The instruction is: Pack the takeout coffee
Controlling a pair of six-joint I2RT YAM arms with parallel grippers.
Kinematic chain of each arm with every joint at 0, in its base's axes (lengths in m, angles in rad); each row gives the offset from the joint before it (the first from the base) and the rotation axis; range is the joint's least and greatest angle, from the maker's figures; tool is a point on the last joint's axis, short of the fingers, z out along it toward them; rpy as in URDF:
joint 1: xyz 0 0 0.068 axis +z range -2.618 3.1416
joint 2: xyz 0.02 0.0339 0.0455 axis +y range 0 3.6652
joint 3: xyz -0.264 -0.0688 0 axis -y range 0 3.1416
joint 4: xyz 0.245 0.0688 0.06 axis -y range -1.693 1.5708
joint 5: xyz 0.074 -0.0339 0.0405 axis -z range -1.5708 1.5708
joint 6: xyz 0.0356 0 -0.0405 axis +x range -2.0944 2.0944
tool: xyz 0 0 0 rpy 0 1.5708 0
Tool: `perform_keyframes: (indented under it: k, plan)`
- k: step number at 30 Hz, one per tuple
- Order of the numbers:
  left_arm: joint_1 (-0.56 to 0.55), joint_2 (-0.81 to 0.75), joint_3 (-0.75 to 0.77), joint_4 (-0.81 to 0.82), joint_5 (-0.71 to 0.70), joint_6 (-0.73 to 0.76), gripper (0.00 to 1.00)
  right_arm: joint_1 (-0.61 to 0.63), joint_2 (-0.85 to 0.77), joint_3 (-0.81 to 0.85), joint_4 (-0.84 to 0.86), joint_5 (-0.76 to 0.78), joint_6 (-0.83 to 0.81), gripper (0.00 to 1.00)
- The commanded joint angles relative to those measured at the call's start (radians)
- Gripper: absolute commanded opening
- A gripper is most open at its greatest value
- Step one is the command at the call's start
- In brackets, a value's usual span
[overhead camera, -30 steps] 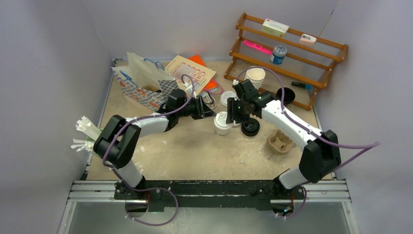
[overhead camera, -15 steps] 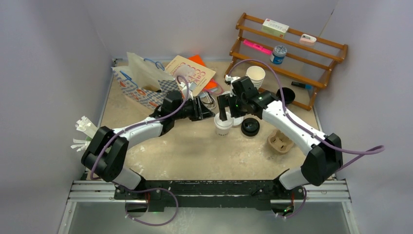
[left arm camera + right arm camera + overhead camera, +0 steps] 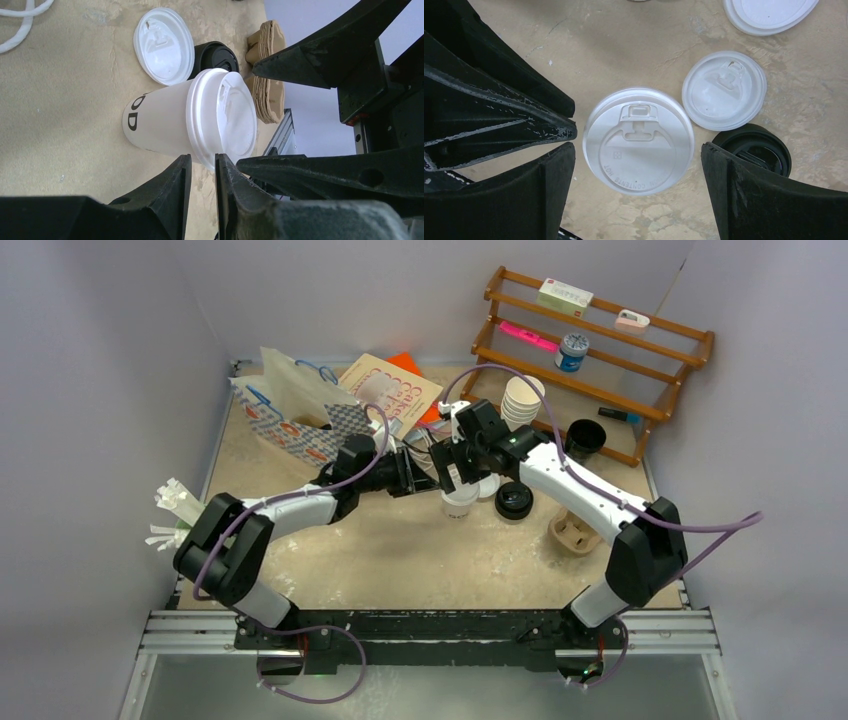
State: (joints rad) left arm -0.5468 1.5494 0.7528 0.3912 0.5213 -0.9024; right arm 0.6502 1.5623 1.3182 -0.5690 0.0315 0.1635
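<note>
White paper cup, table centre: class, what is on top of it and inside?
A round white plastic lid closes the white paper cup. Contents cannot be seen: the lid covers them.

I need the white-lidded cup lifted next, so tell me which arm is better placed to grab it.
Right. The right gripper hangs over the white-lidded cup, jaws open around its lid. The left gripper sits beside the cup, jaws barely apart.
</note>
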Motion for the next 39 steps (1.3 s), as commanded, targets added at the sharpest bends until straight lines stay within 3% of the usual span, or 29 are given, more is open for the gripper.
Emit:
perform_keyframes:
  k: [1,39]
  plan:
    - [-0.004,0.014,-0.004,0.082,0.029,-0.022,0.26,0.007,0.0,0.039,0.015,0.009,-0.025,0.96]
    - [-0.006,0.059,0.005,0.089,0.049,-0.008,0.25,0.043,0.032,-0.028,-0.002,0.032,-0.032,0.82]
